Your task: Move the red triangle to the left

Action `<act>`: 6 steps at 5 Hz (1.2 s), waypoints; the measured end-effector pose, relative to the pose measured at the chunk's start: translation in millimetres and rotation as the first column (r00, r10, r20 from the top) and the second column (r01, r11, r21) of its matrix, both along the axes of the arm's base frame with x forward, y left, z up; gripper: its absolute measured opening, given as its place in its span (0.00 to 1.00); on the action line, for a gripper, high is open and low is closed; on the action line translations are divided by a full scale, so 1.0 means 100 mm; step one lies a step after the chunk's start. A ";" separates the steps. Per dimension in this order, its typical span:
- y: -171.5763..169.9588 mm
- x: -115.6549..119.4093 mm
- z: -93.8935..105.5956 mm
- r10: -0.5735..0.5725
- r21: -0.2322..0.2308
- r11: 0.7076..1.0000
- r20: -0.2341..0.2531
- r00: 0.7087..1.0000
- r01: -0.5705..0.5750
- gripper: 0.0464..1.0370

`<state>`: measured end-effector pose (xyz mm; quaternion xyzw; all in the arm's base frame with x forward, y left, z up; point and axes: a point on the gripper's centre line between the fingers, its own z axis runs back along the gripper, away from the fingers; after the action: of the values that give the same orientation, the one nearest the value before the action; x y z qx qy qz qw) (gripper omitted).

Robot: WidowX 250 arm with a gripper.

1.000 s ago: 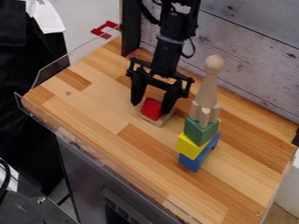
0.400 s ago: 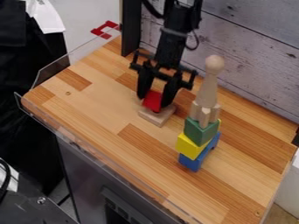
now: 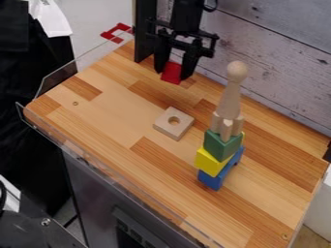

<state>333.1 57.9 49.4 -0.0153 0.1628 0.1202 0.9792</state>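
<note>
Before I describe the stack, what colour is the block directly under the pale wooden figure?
Green, camera view.

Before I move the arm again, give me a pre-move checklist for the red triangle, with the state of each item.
1. Red triangle between the fingers of the gripper: ok.
2. Red triangle apart from the square wooden block with the hole: ok.
3. Stack upright, wooden figure on green block, above yellow block and blue block: ok.
4. Gripper apart from the stack: ok.
5. Red triangle released at its goal: not ok, it is in the grip.
6. Grip firm enough for travel: cannot tell.
</note>
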 end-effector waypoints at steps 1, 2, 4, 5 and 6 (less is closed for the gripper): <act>0.15 0.05 -0.15 0.008 -0.001 1.000 -0.042 0.999 -0.008 0.51; 0.25 0.01 -0.24 0.018 -0.005 1.000 -0.065 0.998 -0.018 0.51; 0.31 -0.15 -0.38 0.031 -0.016 0.999 -0.095 0.995 -0.032 0.51; 0.33 -0.20 -0.47 0.047 -0.022 0.999 -0.081 0.996 -0.049 0.51; 0.34 -0.17 -0.50 0.045 -0.021 0.999 -0.063 0.997 -0.047 0.57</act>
<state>315.7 91.8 -0.3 -0.0261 0.1941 0.1414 0.9704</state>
